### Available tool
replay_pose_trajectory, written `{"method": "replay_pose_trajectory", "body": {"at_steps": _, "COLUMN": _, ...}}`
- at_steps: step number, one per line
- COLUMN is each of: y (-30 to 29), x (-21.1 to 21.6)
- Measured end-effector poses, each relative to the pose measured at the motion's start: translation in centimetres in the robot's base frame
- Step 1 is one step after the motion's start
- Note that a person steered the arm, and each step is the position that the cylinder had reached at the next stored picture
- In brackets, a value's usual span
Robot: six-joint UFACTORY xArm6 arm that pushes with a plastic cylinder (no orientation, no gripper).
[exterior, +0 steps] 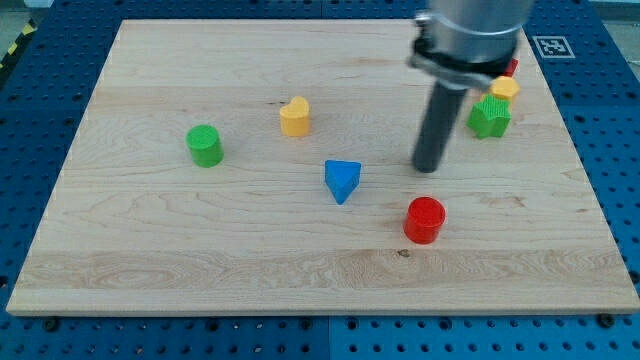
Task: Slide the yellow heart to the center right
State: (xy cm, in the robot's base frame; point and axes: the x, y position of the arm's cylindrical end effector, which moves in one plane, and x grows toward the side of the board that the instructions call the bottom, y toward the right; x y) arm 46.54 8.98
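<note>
The yellow heart (295, 116) sits on the wooden board (150, 250), up and left of the middle. My tip (428, 168) rests on the board well to the right of the heart and slightly lower, not touching any block. A blue triangle (342, 180) lies between them, below the line from tip to heart. A red cylinder (424, 220) stands just below my tip.
A green cylinder (205, 145) stands at the view's left. At the upper right sit a green block (489, 116), a small yellow block (505, 88) and a red block (512, 67) partly hidden behind the arm.
</note>
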Motion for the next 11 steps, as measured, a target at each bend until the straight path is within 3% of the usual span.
{"method": "replay_pose_trajectory", "body": {"at_steps": 2, "y": -16.1, "x": -0.6}}
{"method": "replay_pose_trajectory", "body": {"at_steps": 4, "y": -19.2, "x": -7.0}}
{"method": "replay_pose_trajectory", "body": {"at_steps": 7, "y": -16.4, "x": -8.8}}
{"method": "replay_pose_trajectory", "body": {"at_steps": 11, "y": -3.7, "x": -0.5}}
